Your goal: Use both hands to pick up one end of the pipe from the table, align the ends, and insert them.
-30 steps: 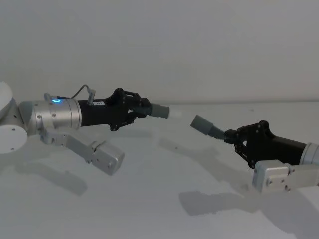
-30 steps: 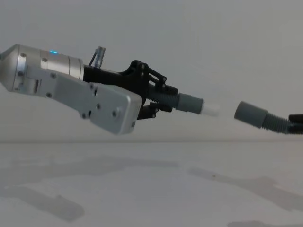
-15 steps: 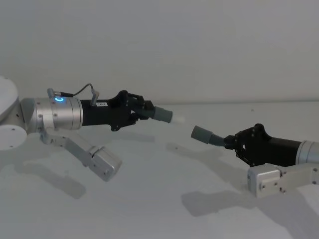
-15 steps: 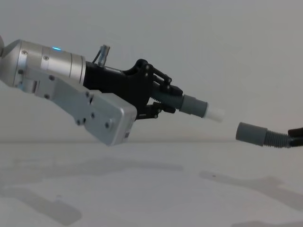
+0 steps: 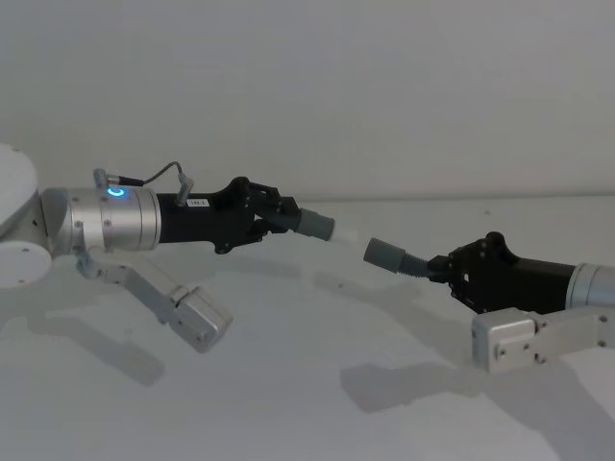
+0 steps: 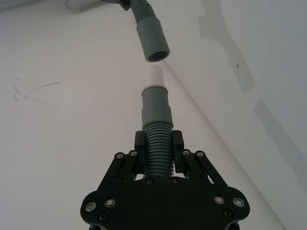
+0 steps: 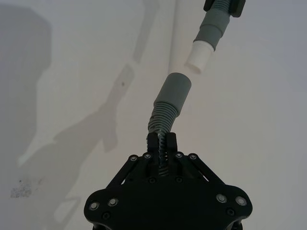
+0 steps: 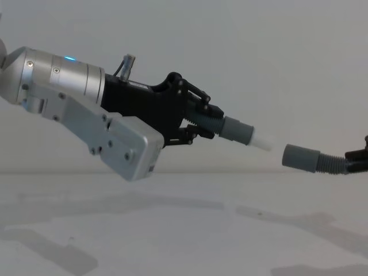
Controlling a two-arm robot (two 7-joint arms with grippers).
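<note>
Head cam high, looking down; chest cam low, side-on; wrist cams close behind fingers. All share cuff gap above table.

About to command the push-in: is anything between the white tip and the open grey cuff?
Nothing visible. Open air separates the white tip, held by the left gripper, from the grey cuff held by the right gripper.
</note>
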